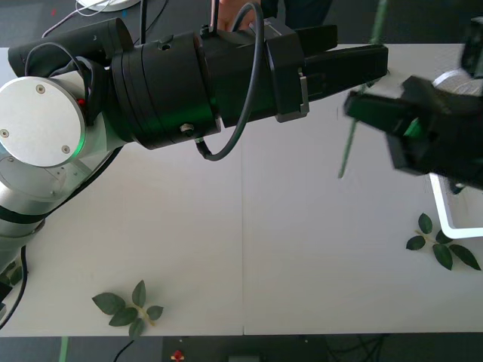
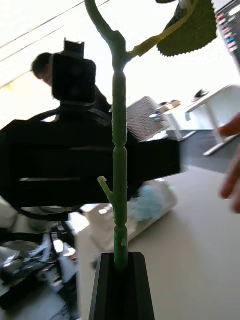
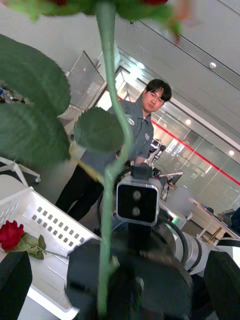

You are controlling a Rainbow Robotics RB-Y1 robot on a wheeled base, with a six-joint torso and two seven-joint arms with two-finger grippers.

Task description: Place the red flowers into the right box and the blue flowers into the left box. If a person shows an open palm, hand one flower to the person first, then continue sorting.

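My right gripper (image 1: 356,105) (image 2: 120,272) is shut on the green stem (image 1: 346,147) (image 2: 119,165) of a red flower and holds it upright above the table's right side. Red petals (image 3: 152,2) show at the stem's upper end. My left gripper (image 1: 356,47) (image 3: 117,292) reaches across from the left, open, with the stem (image 3: 106,200) running between its fingers (image 3: 14,285). The right box (image 3: 47,222) (image 1: 447,220) holds one red flower (image 3: 11,235). A blue flower (image 2: 148,199) lies in the left box (image 2: 165,196).
Loose green leaf sprigs lie on the white table at the front left (image 1: 128,308) and right (image 1: 441,243). A person's fingers (image 2: 232,170) show beside the table, and a hand (image 1: 235,13) is at its far edge.
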